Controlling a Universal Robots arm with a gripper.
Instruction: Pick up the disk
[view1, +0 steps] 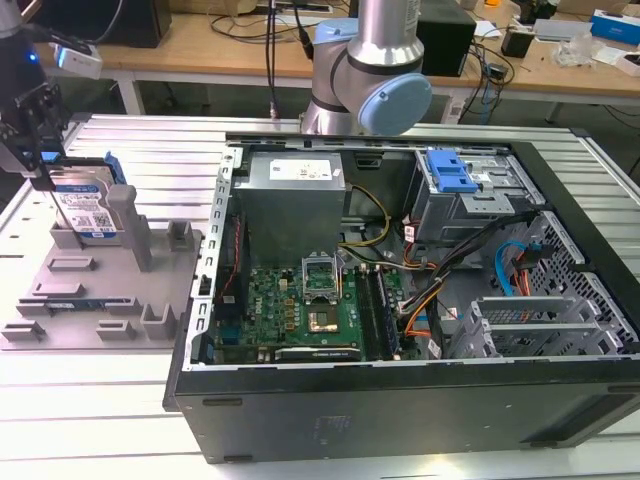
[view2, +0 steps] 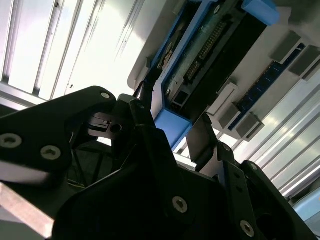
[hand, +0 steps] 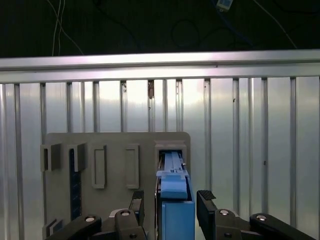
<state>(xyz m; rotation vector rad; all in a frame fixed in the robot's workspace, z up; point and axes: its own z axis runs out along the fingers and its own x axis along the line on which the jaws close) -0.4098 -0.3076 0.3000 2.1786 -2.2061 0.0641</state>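
Claw (hand: 172, 196) astride one disk (hand: 174, 175) — one tray (hand: 115, 142)

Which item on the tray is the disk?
In the exterior view, left of the open computer case, sits a grey tray. The disk stands on edge at its far end beneath the gripper. Unlike the grey posts, it is silver with a white-and-blue label and blue rails.

Silver disk (view1: 88, 208), blue rails, upright on edge

Disk (hand: 174, 175) and end effector (hand: 171, 199) cropped in first wrist view, contact seemingly hidden
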